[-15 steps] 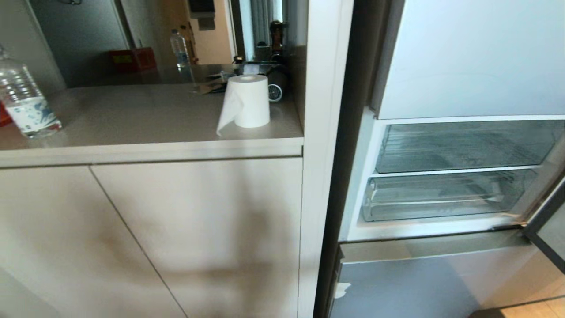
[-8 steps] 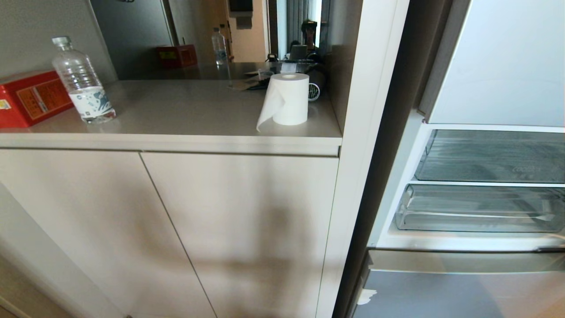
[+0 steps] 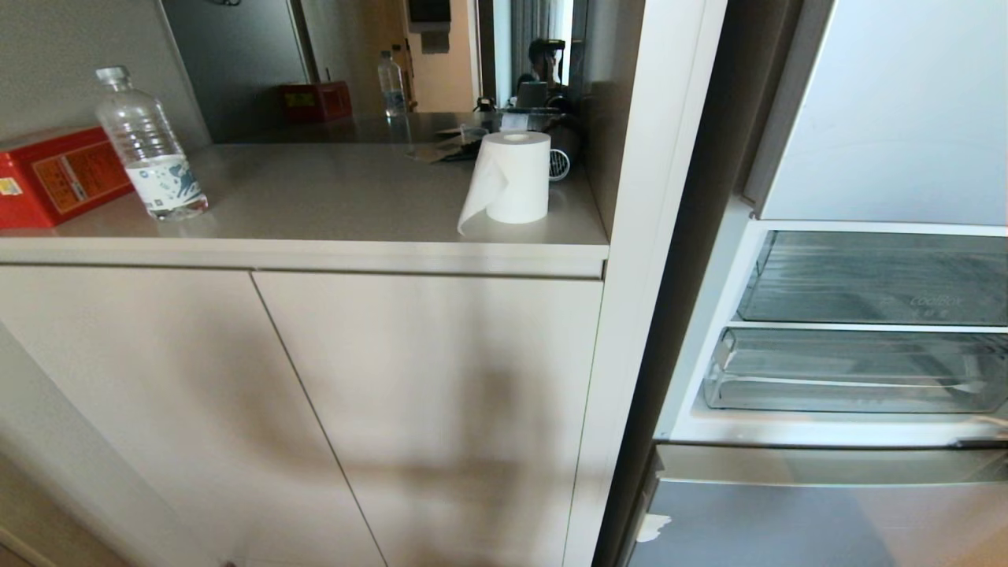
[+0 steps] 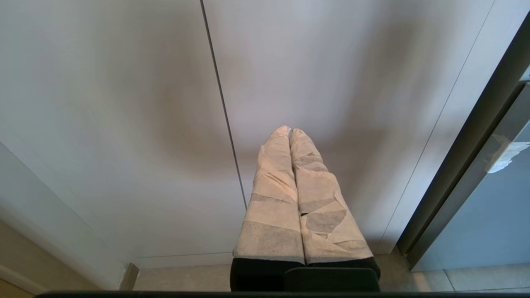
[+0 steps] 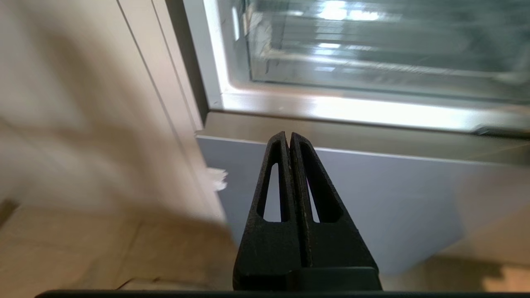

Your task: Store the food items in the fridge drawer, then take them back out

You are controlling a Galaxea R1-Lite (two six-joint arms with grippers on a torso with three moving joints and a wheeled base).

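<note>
The right gripper [image 5: 288, 136], empty and pressed together, points at the pale-blue lower fridge door [image 5: 352, 198] below the fridge drawer [image 3: 850, 374], which sits pushed in beneath a clear compartment [image 3: 874, 276] faintly lettered "coolBox". The left gripper [image 4: 290, 131], tape-wrapped and closed, faces the cabinet doors [image 4: 124, 103]. On the desk [image 3: 331, 197]: a labelled water bottle [image 3: 150, 150] and red box [image 3: 55, 173], writing unreadable, near its left edge, and a paper roll [image 3: 512, 177] near its right edge.

A red box [image 3: 55, 175] with an orange label sits beside the clear bottle [image 3: 150, 150], whose label is white and blue. The paper roll [image 3: 512, 177] is white.
</note>
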